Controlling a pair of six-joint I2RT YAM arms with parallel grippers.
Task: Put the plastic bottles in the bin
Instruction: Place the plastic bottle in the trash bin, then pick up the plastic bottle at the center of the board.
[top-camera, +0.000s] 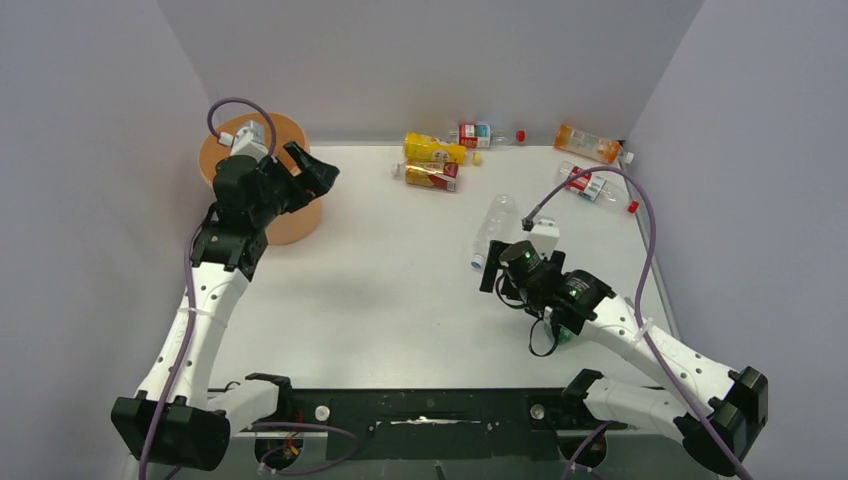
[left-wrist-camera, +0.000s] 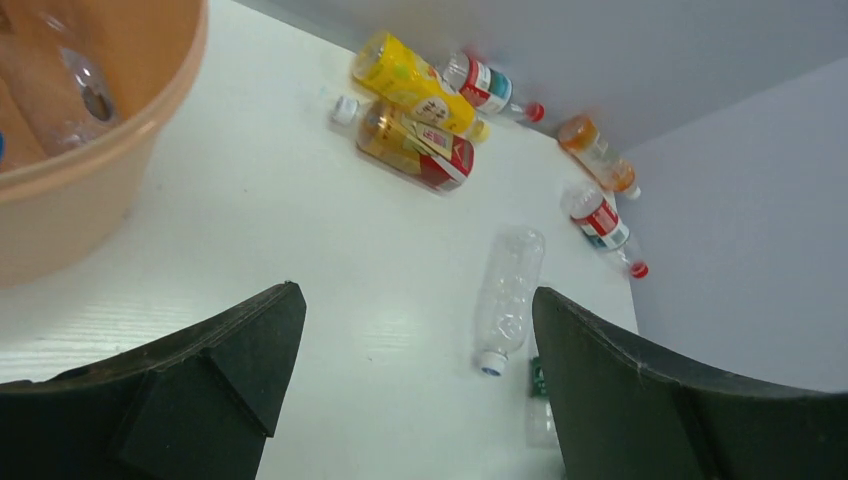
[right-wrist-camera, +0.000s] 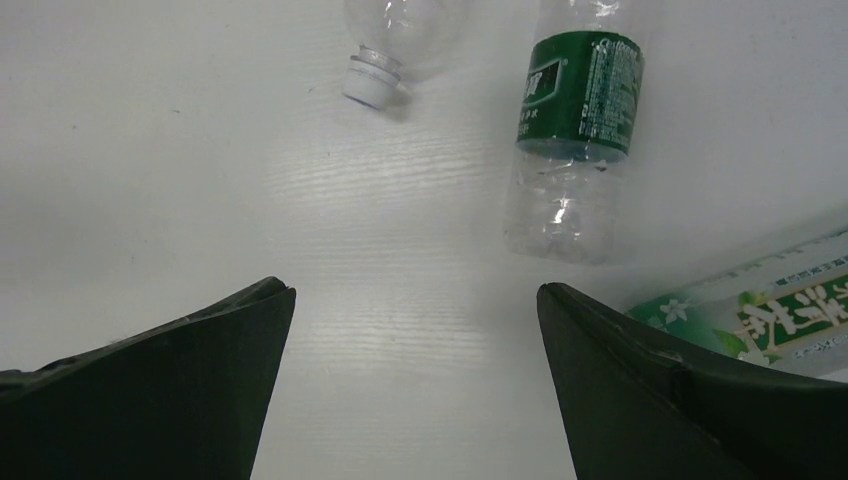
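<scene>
The peach-orange bin (top-camera: 290, 225) stands at the back left; the left wrist view shows its wall (left-wrist-camera: 70, 215) with clear bottles inside (left-wrist-camera: 70, 85). My left gripper (top-camera: 318, 172) is open and empty, held above the table just right of the bin (left-wrist-camera: 417, 290). My right gripper (top-camera: 490, 272) is open and empty (right-wrist-camera: 415, 288), low over the table. Just ahead of it lie a clear unlabelled bottle (top-camera: 493, 228) (right-wrist-camera: 395, 40) and a green-labelled bottle (right-wrist-camera: 575, 130). A second green-labelled bottle (right-wrist-camera: 770, 305) lies by the right finger.
Along the back wall lie a yellow bottle (top-camera: 433, 148), an amber bottle with a red label (top-camera: 432, 177), a red-and-blue-labelled bottle (top-camera: 480, 134), an orange bottle (top-camera: 587, 143) and a red-labelled bottle (top-camera: 590, 185). Grey walls close in the left, back and right sides.
</scene>
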